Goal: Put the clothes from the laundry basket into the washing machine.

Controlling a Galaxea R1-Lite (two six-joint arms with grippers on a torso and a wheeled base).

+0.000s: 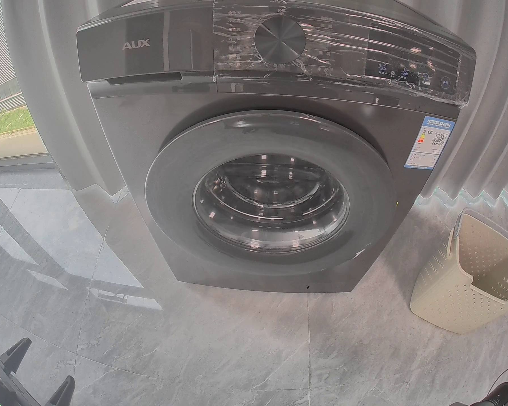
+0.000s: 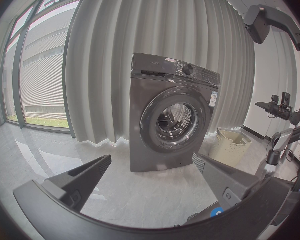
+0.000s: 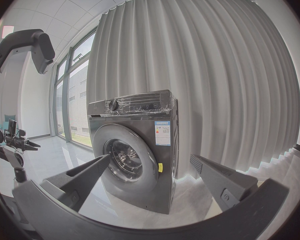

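Gaping left jaws frame washing machine (image 2: 171, 117) and laundry basket (image 2: 230, 146).

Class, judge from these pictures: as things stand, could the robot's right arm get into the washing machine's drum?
Probably not yet. The round door is shut over the drum, so the open right gripper, held back from the front, would be stopped by it. The door would have to be opened first.

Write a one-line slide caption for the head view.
Grey washing machine, door shut, with the cream laundry basket on the floor to its right; left hand open, low in front.
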